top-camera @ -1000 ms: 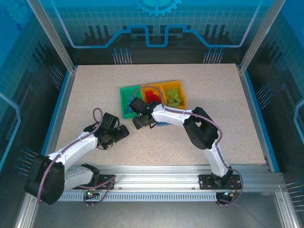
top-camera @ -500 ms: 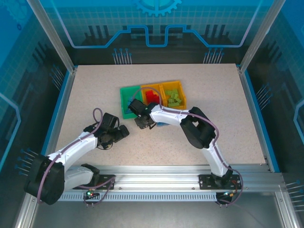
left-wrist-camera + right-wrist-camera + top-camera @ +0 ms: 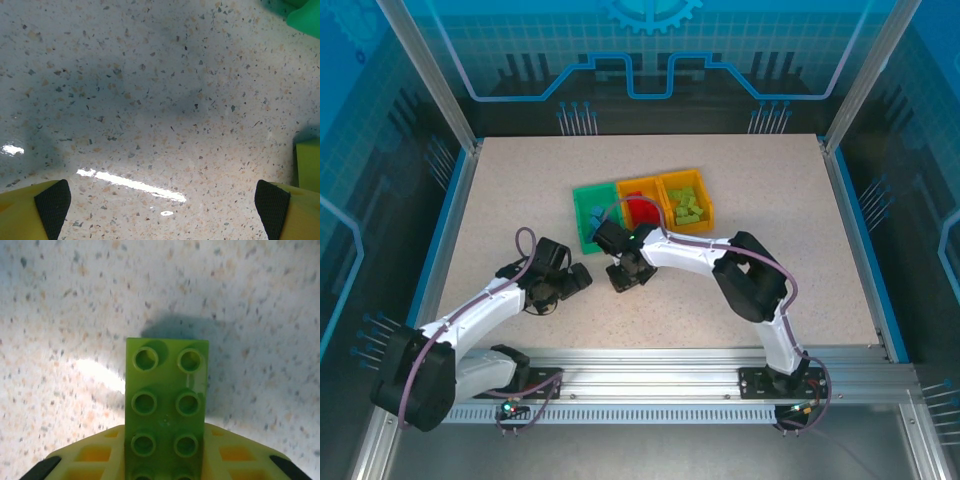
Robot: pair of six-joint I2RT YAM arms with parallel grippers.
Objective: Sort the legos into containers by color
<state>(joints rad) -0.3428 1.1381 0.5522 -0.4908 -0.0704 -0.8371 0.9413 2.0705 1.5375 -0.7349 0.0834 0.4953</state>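
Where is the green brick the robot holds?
Right wrist view: the green brick is in the right pincer, over the table, near the green bin.

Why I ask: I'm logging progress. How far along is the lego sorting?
Done: blue bricks sit in the green bin, red bricks in the middle orange bin, lime bricks in the right orange bin. In hand: the right gripper pinches a lime green brick. Left: carry it to that bin. The left gripper hangs open.

We look down on a speckled beige tabletop [image 3: 520,190] edged in blue, fenced by aluminium posts [image 3: 425,75] and translucent blue panels [image 3: 650,50] printed with circuit lines; overhead light streaks a bright glare [image 3: 130,182] across the surface.
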